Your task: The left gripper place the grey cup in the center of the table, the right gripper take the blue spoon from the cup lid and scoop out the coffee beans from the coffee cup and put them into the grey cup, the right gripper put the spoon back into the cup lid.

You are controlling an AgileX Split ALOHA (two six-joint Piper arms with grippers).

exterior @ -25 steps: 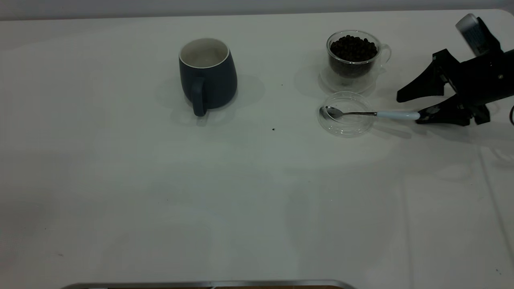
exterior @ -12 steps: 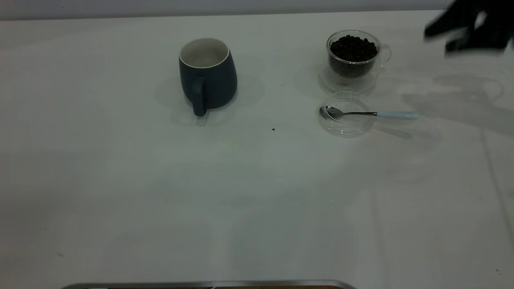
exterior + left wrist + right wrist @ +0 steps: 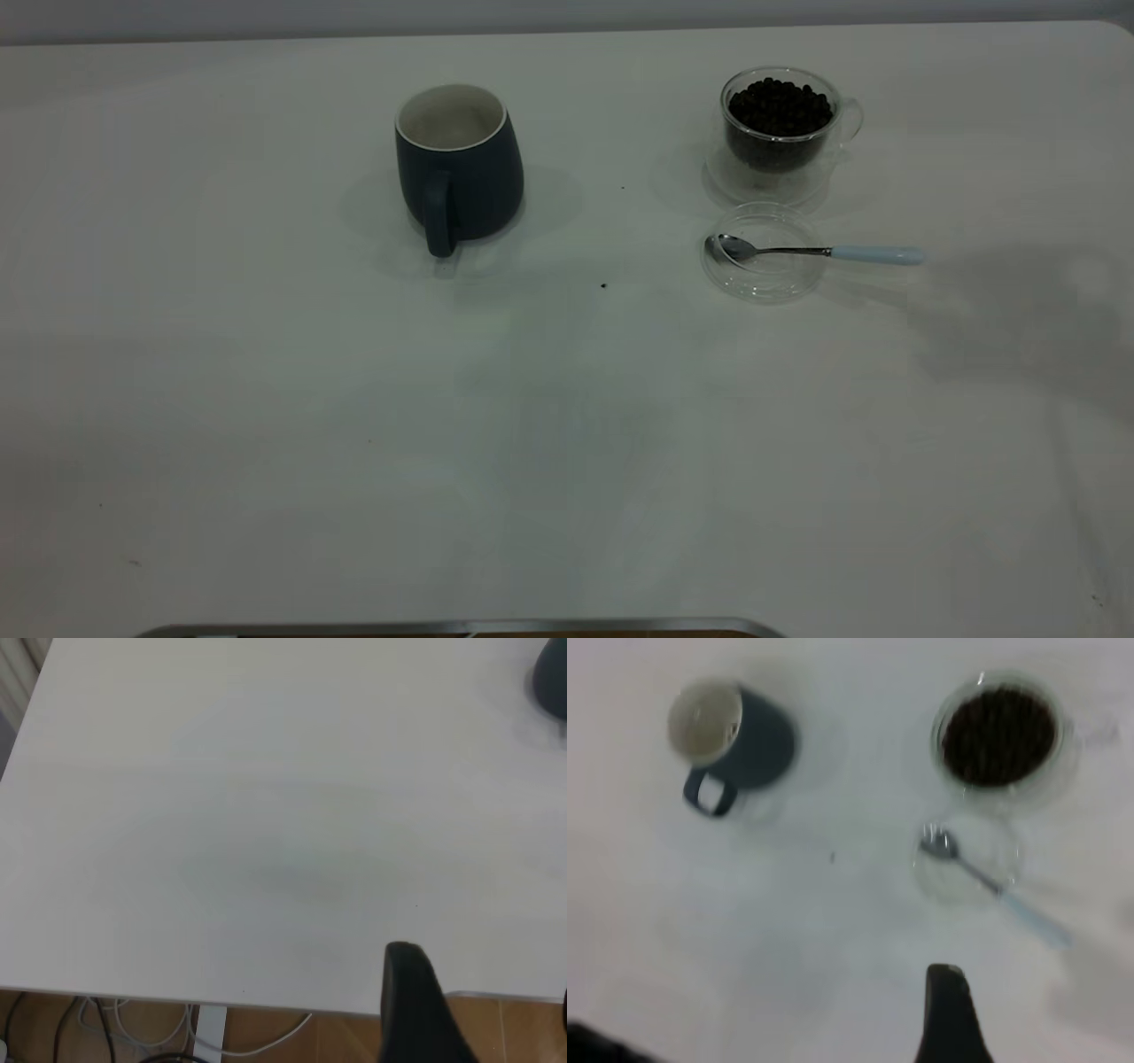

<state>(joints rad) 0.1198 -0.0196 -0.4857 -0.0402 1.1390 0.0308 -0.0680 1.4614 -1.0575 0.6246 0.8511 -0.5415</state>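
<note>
Exterior view: neither of my hands shows; only the table [image 3: 266,443] and the things on it.
Grey cup: [image 3: 458,166] upright on the table, handle toward the camera, left of the middle, well apart from the glass cup. White inside; I can't make out any beans in it.
Coffee cup: [image 3: 781,133] glass, with a heap of coffee beans [image 3: 780,106] up near the rim.
Cup lid: [image 3: 764,252] flat on the table just in front of the coffee cup.
Blue spoon: [image 3: 819,252] bowl resting in the lid, blue handle sticking out over the rim toward my right side.
Right hand: [image 3: 950,1014] high over the table, nothing in it; one dark finger shows, how far open I can't tell.
Left hand: [image 3: 416,1005] at the table's edge, one finger in view, nothing in it, opening can't tell.
Progress: judging by this layout, looks finished or nearly so, spoon is back in the lid.
Left: nothing obvious.
</note>
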